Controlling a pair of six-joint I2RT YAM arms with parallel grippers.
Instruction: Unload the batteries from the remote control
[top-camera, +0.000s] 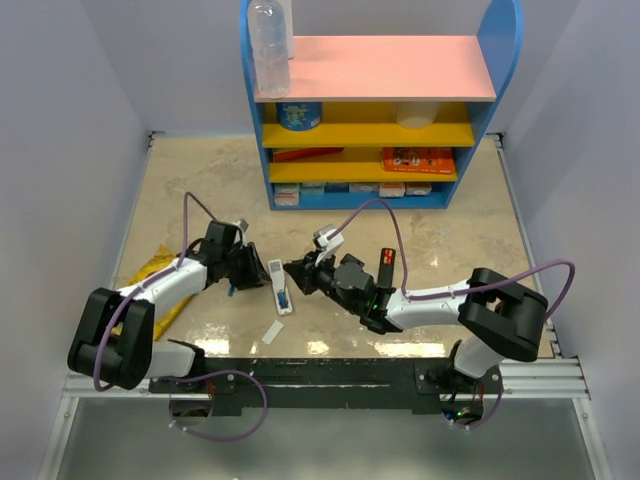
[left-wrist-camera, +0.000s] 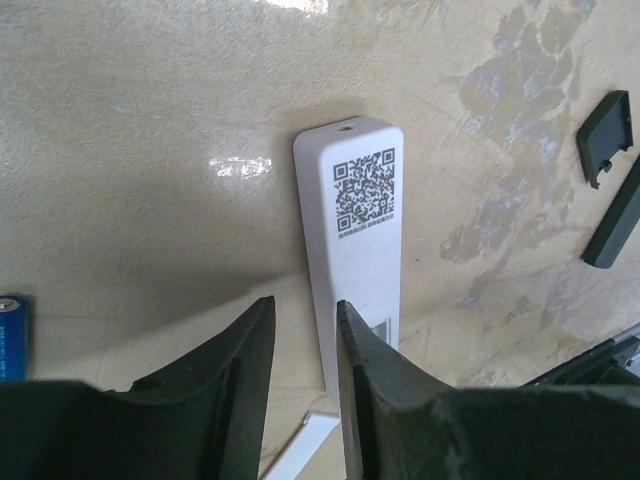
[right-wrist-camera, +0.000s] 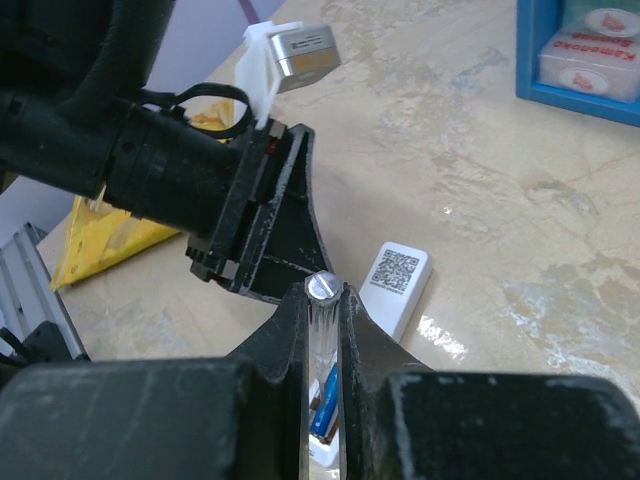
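The white remote (top-camera: 279, 284) lies back-up between both grippers, its compartment open with a blue battery (top-camera: 284, 298) inside. In the left wrist view the remote (left-wrist-camera: 362, 235) shows a QR code. My left gripper (left-wrist-camera: 305, 305) is open with a narrow gap; its right finger rests over the remote's left edge. A loose blue battery (left-wrist-camera: 10, 336) lies to its left. My right gripper (right-wrist-camera: 322, 297) is shut on a thin grey stick (right-wrist-camera: 322, 287) and hovers over the blue battery (right-wrist-camera: 326, 396) in the remote (right-wrist-camera: 398, 279).
A white battery cover (top-camera: 273, 332) lies near the front edge. A black remote (top-camera: 387, 268) lies right of centre, a yellow bag (top-camera: 150, 275) at the left. A blue shelf unit (top-camera: 375, 110) with a bottle stands at the back.
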